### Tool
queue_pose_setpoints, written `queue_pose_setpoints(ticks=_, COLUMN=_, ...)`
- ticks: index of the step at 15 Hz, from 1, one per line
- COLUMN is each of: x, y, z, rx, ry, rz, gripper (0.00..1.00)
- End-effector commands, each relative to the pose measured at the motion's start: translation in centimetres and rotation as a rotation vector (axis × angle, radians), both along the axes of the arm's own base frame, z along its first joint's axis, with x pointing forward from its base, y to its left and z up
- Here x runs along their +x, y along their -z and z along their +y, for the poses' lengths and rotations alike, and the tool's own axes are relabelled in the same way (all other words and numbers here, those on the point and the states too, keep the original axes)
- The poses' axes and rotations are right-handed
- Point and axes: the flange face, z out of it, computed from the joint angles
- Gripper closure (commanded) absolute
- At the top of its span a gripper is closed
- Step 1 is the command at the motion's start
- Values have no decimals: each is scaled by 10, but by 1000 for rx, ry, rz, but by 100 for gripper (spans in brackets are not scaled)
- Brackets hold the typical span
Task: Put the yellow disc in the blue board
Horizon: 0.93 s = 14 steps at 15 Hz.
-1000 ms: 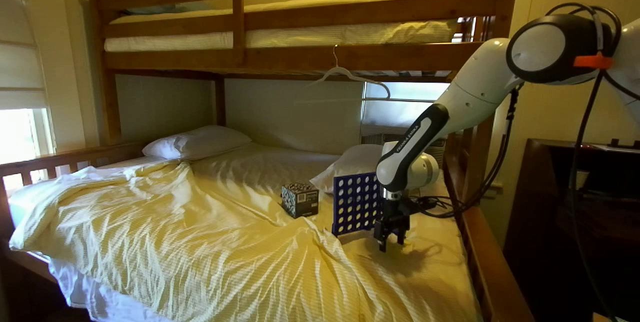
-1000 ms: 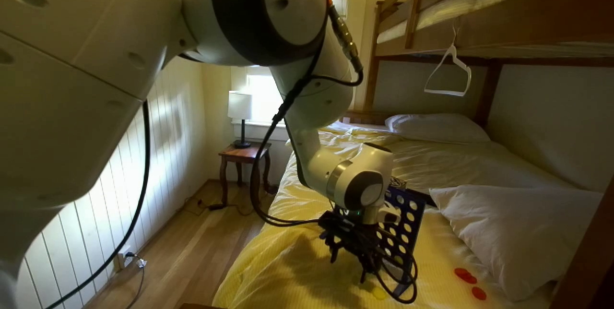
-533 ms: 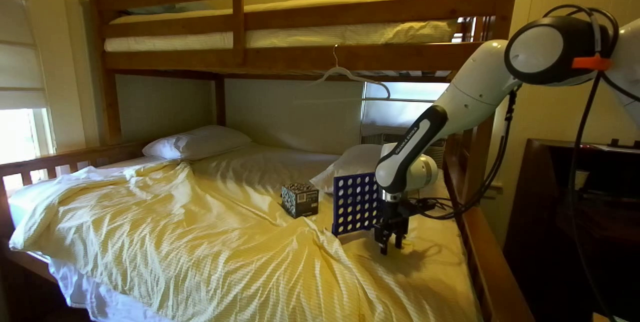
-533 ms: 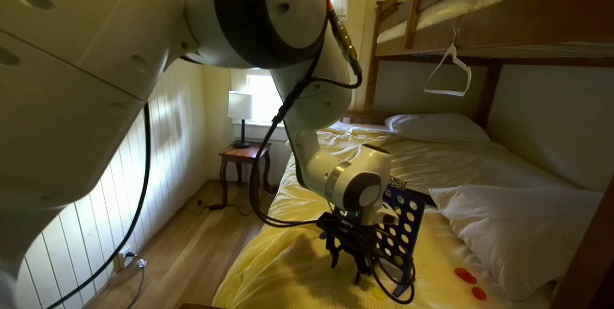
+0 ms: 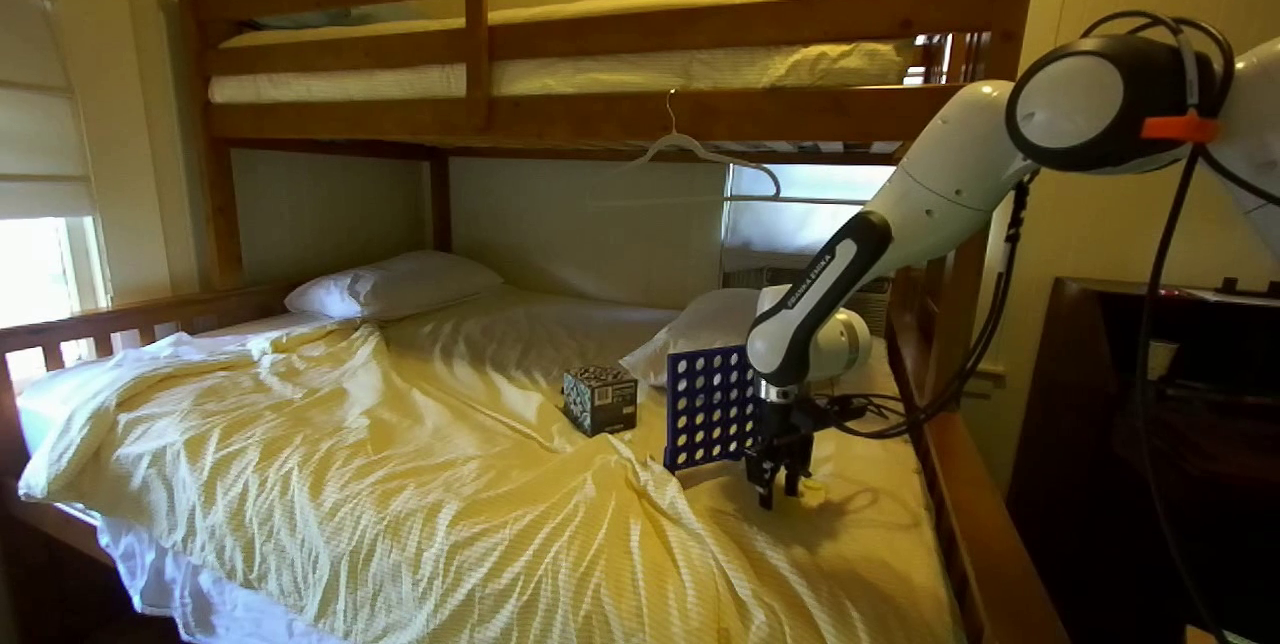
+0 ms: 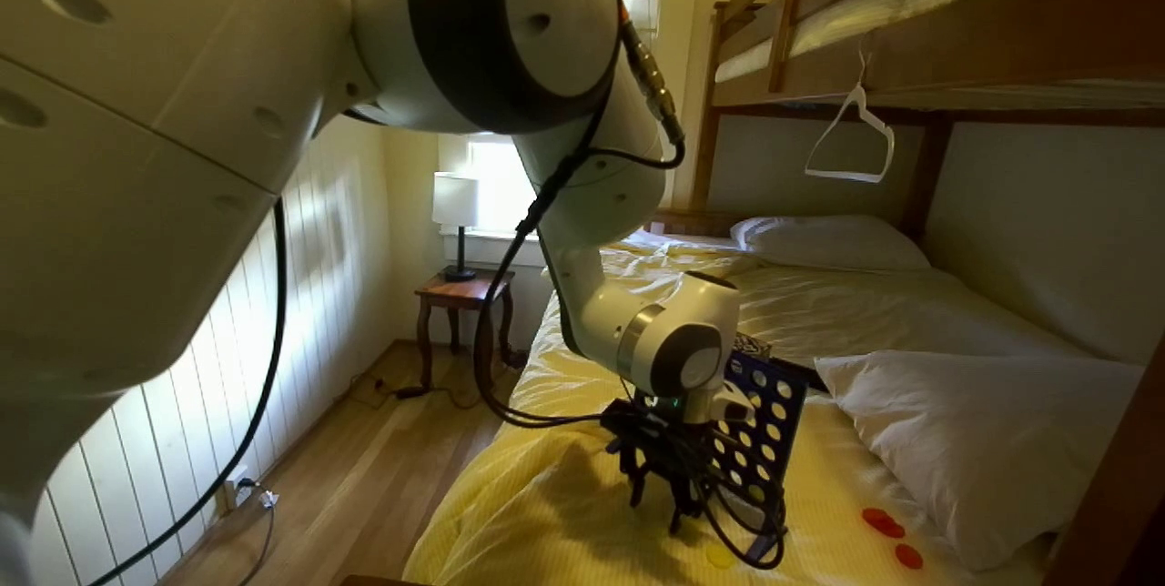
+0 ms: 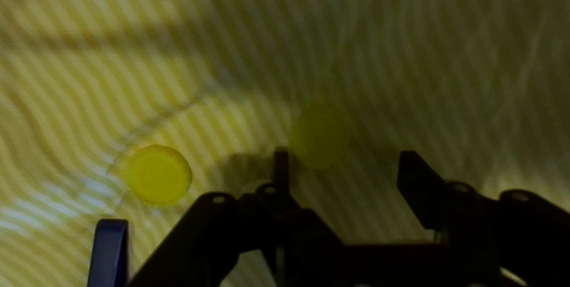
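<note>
The blue board (image 5: 700,409) stands upright on the bed just behind my gripper; it is partly hidden by the arm in both exterior views (image 6: 772,422). A dark blue end piece (image 7: 109,251), apparently of the board, shows at the lower left in the wrist view. One yellow disc (image 7: 320,136) lies flat in shadow near the left fingertip. A brighter yellow disc (image 7: 158,174) lies further left, outside the fingers. Yellow also shows beside the gripper in an exterior view (image 6: 719,554). My gripper (image 7: 344,155) is partly open and empty, pointing down low over the sheet (image 5: 780,498).
A small dark patterned box (image 5: 600,402) sits beyond the board. Several red discs (image 6: 881,522) lie near a white pillow (image 6: 983,440). Loose black cables (image 6: 746,550) hang by the gripper. A hanger (image 5: 690,146) hangs from the wooden upper bunk rail (image 5: 600,114).
My gripper has closed partway, so the yellow beside it shows more in an exterior view. It is still partly open. The board and discs have not visibly moved.
</note>
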Motion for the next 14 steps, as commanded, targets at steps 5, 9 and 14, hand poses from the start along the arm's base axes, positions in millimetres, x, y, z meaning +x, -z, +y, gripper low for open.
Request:
queue_pose_setpoints(ticks=5, x=4, y=4, z=2, rx=-61, ry=-37, rz=87, gripper=36)
queue_pose_setpoints(ticks=9, x=5, y=5, z=3, rx=-74, ry=-38, rz=87, gripper=36)
queue_pose_setpoints(ticks=14, x=9, y=6, z=6, rx=-86, ry=-48, rz=69, gripper=39)
